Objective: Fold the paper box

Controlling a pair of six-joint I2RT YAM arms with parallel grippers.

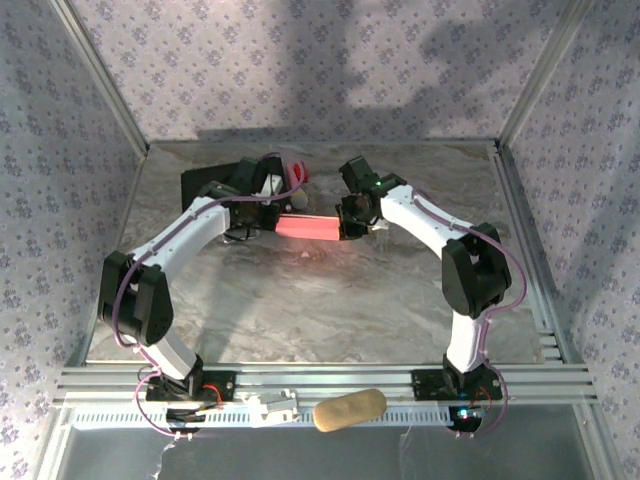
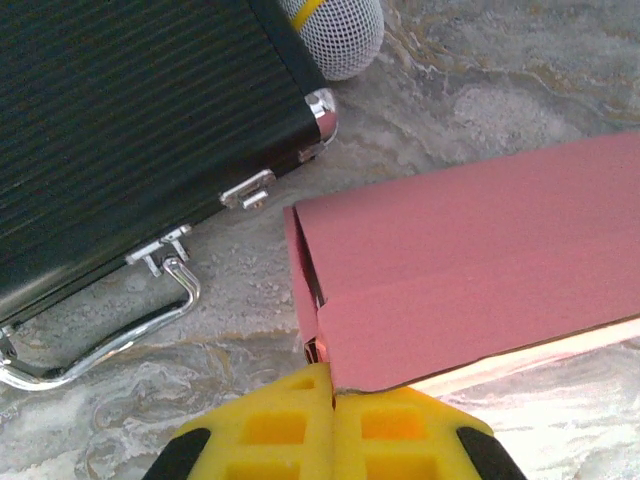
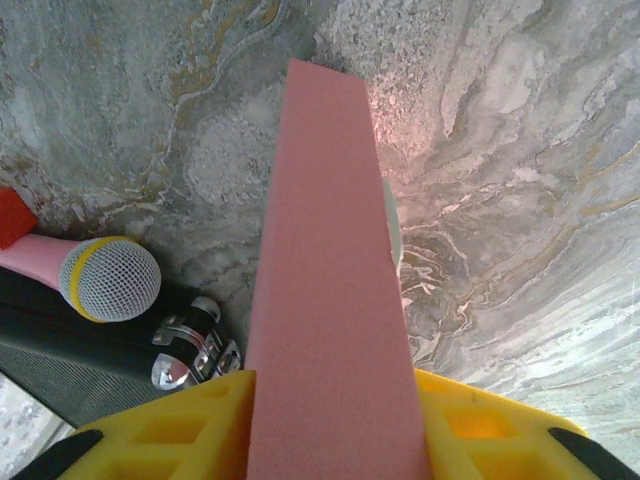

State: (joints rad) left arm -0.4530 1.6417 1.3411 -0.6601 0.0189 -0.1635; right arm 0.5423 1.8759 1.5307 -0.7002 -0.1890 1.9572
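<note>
The paper box lies lengthwise from 9 to 3 o'clock just beyond the middle of the table, strung between the two arms, which cover both of its ends from above. Whether its underside touches the surface I cannot tell. At its left end the left gripper has its yellow fingers pressed together on the box's near corner, where a paler inner edge shows below the pink face. At the other end the box lies across the gap of the right gripper and hides the fingertips, so I cannot tell if that claw clamps it or merely flanks it. A pale curved sliver at the box's 3 o'clock side is too hidden to name. The table is grey-brown marbled stone with aluminium rails at its near edge. The walls carry a lilac flower print, with shadows across the back one. At 10 o'clock from the box lies a black case, cut off by the frame, its chrome handle and latches facing the box, near but apart. A microphone with a grey mesh head, a yellow ring and a pink body lies just beside the case. On the near rail, at 6 o'clock, rests a tan oblong thing that I cannot identify.
</note>
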